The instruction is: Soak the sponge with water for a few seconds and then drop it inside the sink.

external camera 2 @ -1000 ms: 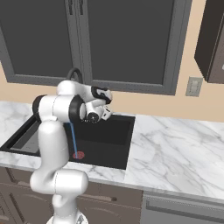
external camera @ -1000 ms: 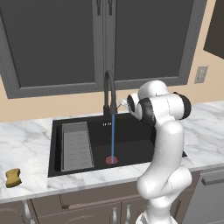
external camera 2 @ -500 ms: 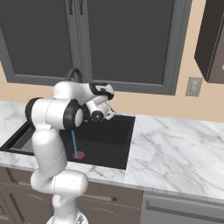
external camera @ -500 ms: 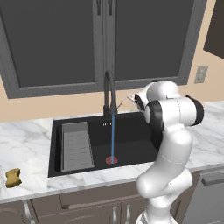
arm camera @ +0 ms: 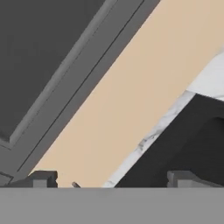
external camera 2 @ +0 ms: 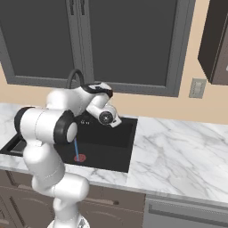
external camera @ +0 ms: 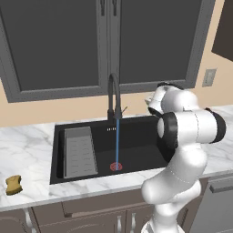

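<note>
Water [external camera: 117, 142] runs into the sink [external camera: 141, 136]; the arm has swung right of the faucet [external camera: 112, 98]; gripper [arm camera: 109, 179] spread wide, empty; sponge [external camera: 14, 184] lies untouched on counter left of the sink; pickup comes next.

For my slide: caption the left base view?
Water runs into the sink; sponge sits on the counter.

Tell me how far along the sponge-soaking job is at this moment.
Done: the water already runs from the faucet into the sink. In hand: nothing; the gripper is open and empty, facing the wall behind the sink. Left: the sponge sits untouched on the counter left of the sink, so picking, soaking and dropping all remain.
</note>
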Tool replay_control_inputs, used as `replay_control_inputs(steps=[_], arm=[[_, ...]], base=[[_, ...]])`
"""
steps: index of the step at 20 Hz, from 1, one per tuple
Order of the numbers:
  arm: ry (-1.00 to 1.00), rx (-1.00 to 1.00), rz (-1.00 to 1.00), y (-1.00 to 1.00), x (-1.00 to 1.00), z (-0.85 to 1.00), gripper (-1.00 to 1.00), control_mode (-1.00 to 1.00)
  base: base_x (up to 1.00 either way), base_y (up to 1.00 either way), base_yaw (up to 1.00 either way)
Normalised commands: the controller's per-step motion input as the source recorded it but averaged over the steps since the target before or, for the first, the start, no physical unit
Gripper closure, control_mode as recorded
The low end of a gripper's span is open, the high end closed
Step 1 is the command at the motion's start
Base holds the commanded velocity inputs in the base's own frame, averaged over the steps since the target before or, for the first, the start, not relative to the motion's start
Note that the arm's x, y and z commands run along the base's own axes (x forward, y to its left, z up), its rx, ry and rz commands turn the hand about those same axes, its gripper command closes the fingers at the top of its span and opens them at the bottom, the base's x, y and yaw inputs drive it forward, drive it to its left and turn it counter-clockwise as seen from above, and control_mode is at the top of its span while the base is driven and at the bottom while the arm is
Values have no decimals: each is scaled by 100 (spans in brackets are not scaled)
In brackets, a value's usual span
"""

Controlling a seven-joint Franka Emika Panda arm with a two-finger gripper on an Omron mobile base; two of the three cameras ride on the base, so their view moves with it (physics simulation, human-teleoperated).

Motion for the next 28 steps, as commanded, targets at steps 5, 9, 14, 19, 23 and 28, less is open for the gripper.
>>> replay_control_inputs(steps=[5,9,14,19,23,28], arm=[[24,22,0,-52,-55,28,-100,-100],[33,19,0,-34,-40,26,-100,-100],[33,12,0,-19,-26,22,-100,-100],[20,5,0,-6,-21,21,-100,-100],[11,3,0,0,-33,21,-100,-100],[9,1,1,0,-47,4,-100,-100]], base=[[0,0,0],[0,0,0],[0,0,0],[0,0,0],[0,0,0],[0,0,0]])
